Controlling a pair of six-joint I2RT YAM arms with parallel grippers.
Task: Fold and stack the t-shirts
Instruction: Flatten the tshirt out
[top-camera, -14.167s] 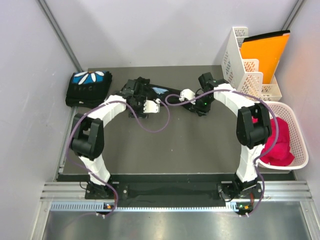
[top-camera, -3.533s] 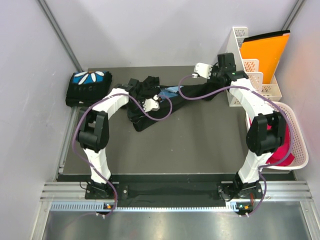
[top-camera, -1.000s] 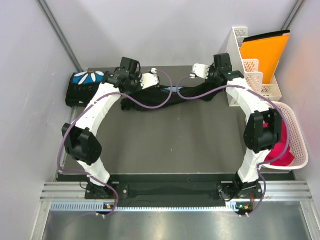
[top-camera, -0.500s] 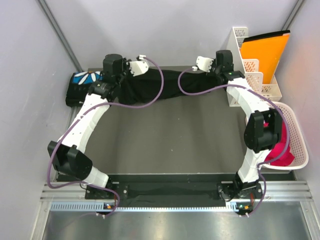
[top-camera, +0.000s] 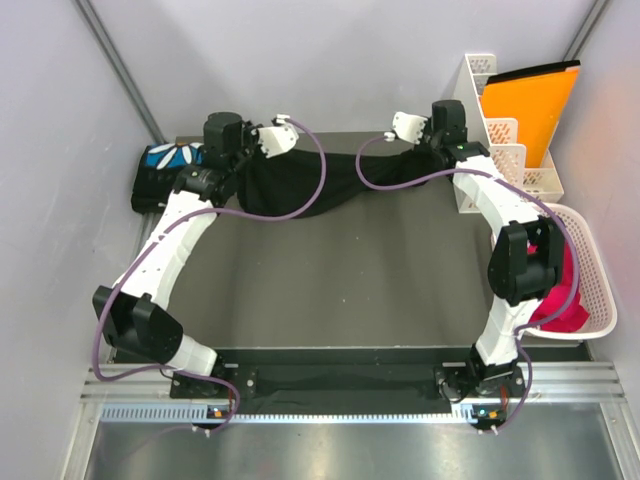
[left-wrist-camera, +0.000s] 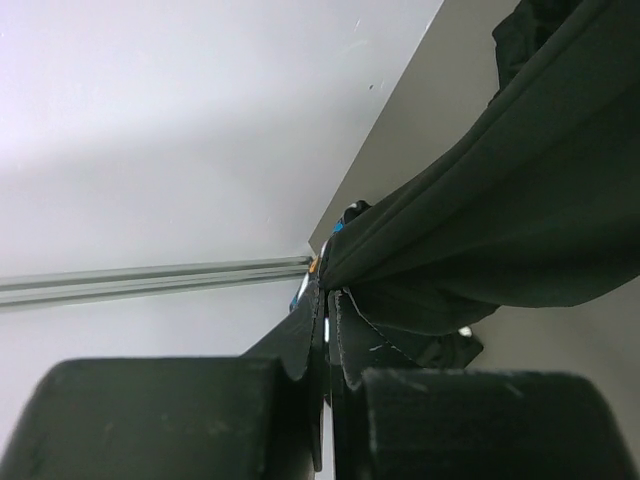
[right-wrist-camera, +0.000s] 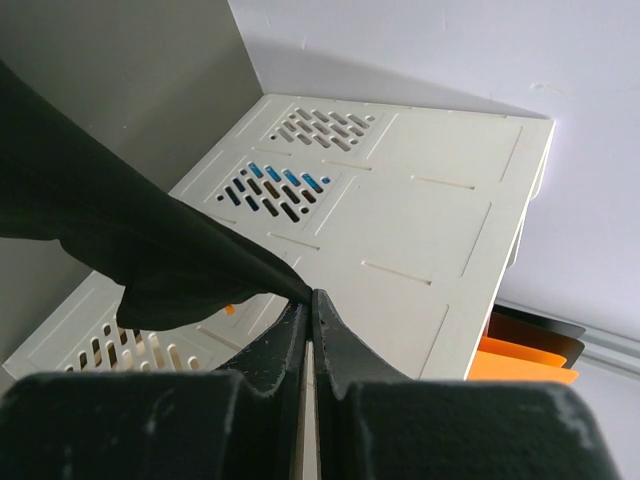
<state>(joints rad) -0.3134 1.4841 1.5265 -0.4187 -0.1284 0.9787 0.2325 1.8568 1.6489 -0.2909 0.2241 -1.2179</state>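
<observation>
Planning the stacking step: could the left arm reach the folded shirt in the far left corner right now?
Probably yes: the folded shirt lies just beside the left gripper, but that gripper is shut on the stretched black shirt.

We had both arms reaching toward the far side, their wrists held well apart and about level with each other. Our left arm (top-camera: 165, 240) bent at an elbow low on its outer side, then ran long and straight to the wrist. Our right arm (top-camera: 500, 205) rose from its base, folded at the elbow and angled inward. The left end effector (top-camera: 275, 135) and the right end effector (top-camera: 398, 128) each had its jaws pinched together on the black t-shirt (top-camera: 300, 180).
</observation>
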